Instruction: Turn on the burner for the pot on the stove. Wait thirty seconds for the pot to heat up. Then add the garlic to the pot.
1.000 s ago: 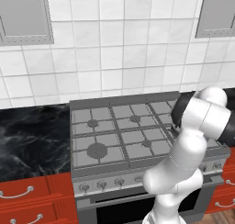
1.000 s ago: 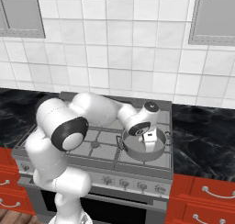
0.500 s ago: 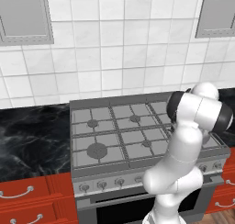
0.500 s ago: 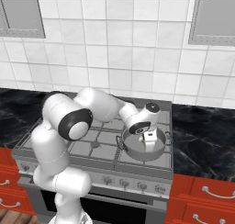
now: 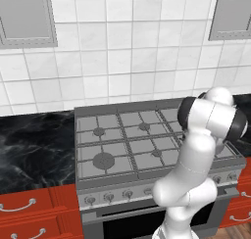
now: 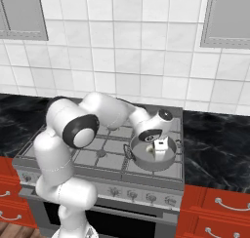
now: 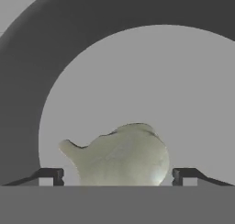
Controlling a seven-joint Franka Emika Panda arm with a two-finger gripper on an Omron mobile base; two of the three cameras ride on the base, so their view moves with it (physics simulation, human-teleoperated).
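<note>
The two-finger gripper (image 7: 117, 177) has just spread its jaws, leaving the small cream garlic bulb (image 7: 121, 155) inside the shallow grey metal pot (image 6: 146, 159) at centre right.

The left base view looks forward and down from behind the arm's left side, facing the wide grey metal six-burner stove (image 5: 147, 145) and the white tiled wall (image 5: 122, 71) from a moderate distance. The right base view faces the same stove (image 6: 105, 156) and tiled wall (image 6: 141, 61) from behind the arm's right side, equally far back. The hand view looks straight down from very close into the shallow round dull-grey metal pot (image 7: 27, 81), also seen in the right base view (image 6: 168, 160)
</note>
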